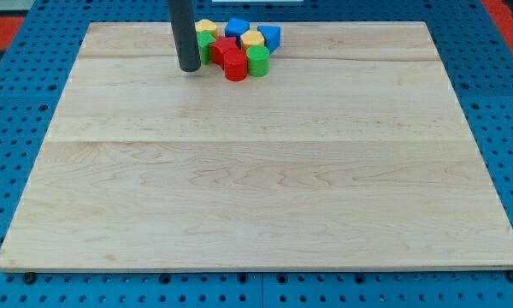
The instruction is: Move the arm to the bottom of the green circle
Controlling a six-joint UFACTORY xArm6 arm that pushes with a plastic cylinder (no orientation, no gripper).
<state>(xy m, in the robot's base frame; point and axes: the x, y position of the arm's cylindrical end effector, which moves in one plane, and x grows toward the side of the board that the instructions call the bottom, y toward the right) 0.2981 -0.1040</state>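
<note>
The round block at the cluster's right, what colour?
Green cylinder, seen in the camera view.

Rod (185, 34) hides part of green block (206, 43)

1. A pale wooden board (256, 171) fills nearly the whole view, its grain running from the view's left to the view's right.
2. Long seams cross it where planks meet, one near the view's top, one around the middle.
3. Under it lies a blue pegboard (8, 128), dotted with rows of dark holes, showing on all four sides.
4. A red strip (4, 21) shows at the top left corner, another at the top right.
5. Light is even and soft, shadows faint.
</note>
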